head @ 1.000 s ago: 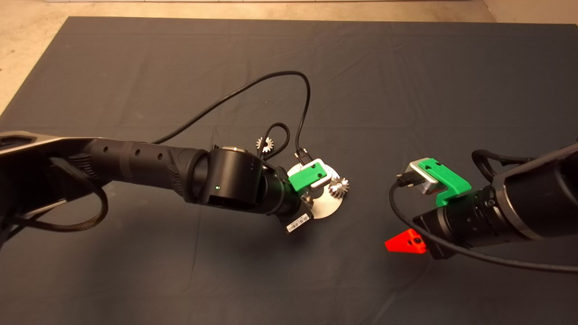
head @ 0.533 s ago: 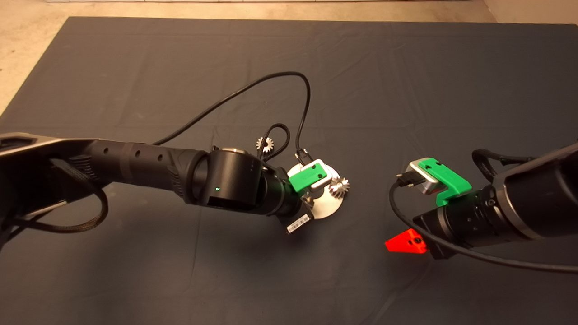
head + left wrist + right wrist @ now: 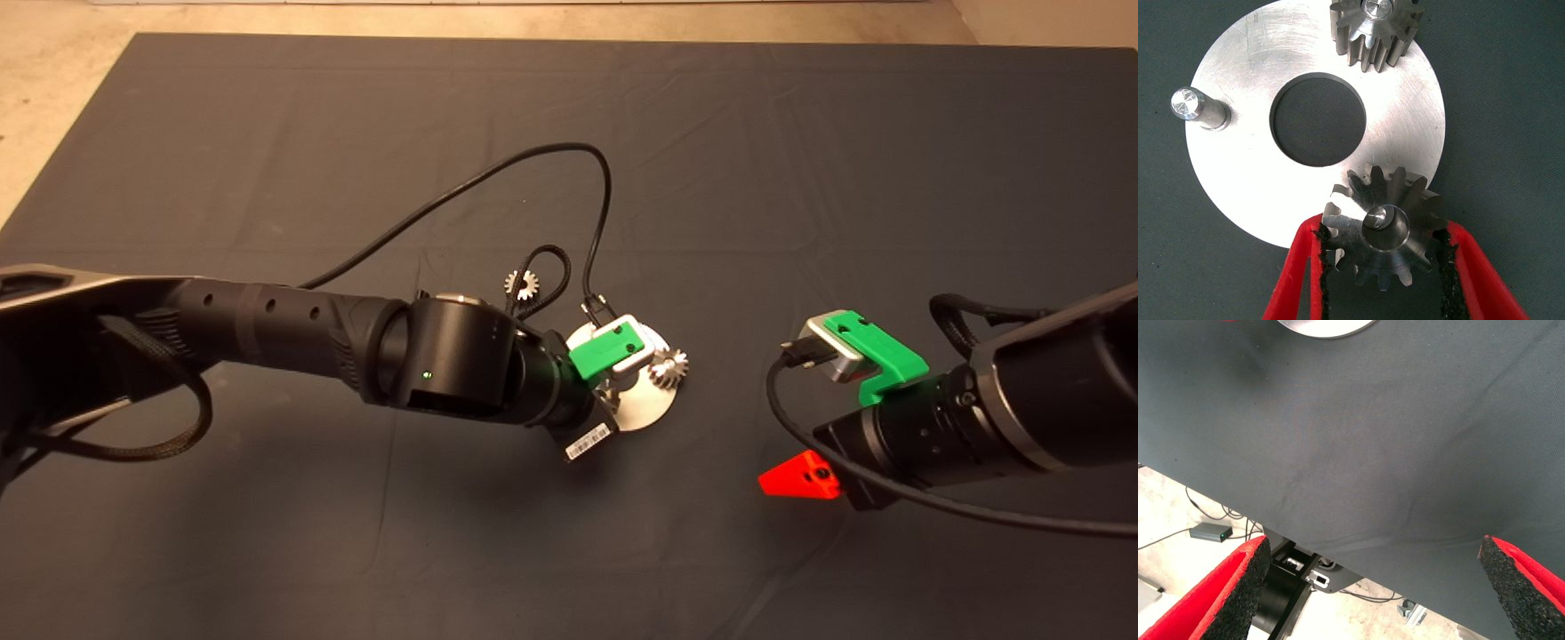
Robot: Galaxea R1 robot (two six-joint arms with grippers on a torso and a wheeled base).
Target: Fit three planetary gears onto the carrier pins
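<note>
the dark mat [image 3: 800, 160] covered almost the whole table, creased in long shallow folds, with a strip of pale floor [image 3: 53, 53] showing along its far and left edges. in the right wrist view the mat's edge gave way to light concrete floor [image 3: 1178, 507] carrying a thin cable and a small dark box [image 3: 1211, 533] with a green light.

the disc [image 3: 1238, 173] lay flat on the mat near the middle, shiny and scratched, with a large centre hole. one gear [image 3: 1371, 30] sat fully down on a pin at the disc's rim. a second pin [image 3: 1195, 109] stood bare on the opposite part of the rim. the left gripper [image 3: 1381, 267] was over the disc, its red fingers [image 3: 1301, 267] closed on a second gear [image 3: 1381, 243], pads touching its teeth on both sides; that gear sat at the disc's edge with a pin tip [image 3: 1379, 215] showing inside its bore, off centre, so the gear looked tilted. whether it had dropped fully onto the pin could not be told. in the head view the left arm [image 3: 267, 329] hid most of the disc [image 3: 645, 413].

the third gear [image 3: 522, 284] lay loose on the mat, just beyond the left arm and apart from the disc, beside a loop of black cable [image 3: 556, 267].

the right gripper [image 3: 1371, 587] hung over bare mat well to the disc's right, fingers [image 3: 1238, 587] spread wide and holding nothing
</note>
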